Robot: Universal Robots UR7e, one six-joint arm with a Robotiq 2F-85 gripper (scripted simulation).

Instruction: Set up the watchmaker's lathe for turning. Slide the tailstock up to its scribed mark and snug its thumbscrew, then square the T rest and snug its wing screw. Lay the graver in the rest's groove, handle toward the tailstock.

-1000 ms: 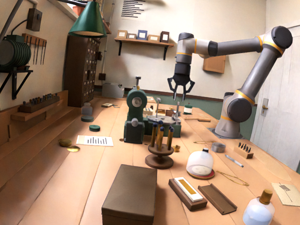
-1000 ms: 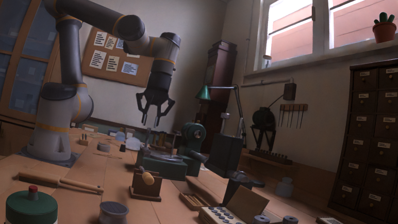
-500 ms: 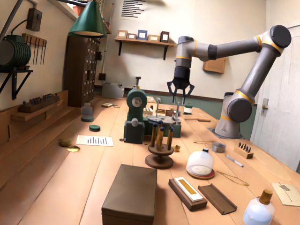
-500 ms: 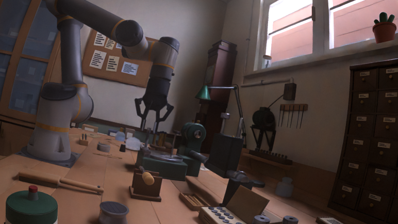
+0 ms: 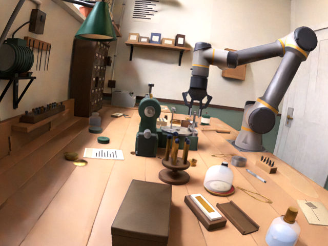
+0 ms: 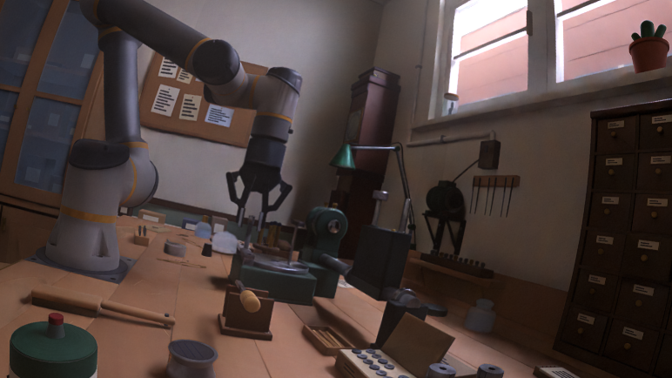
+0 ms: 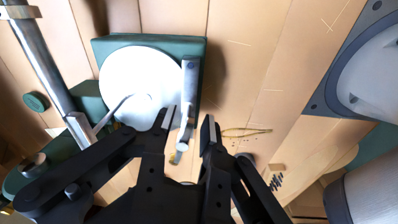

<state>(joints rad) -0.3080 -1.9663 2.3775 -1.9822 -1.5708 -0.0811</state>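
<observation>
The tailstock stands as a slim grey post at the right end of the green lathe, beside the round silver plate. My gripper hangs straight above the tailstock's top, open and holding nothing. The T rest rises as a thin post near the plate's middle. The graver, a long wooden-handled tool, lies on the bench between the lathe and my base.
A brown box sits near the bench front, with a stand of upright tools, a glass dome and a grooved tray around it. A wooden block stands just behind the lathe.
</observation>
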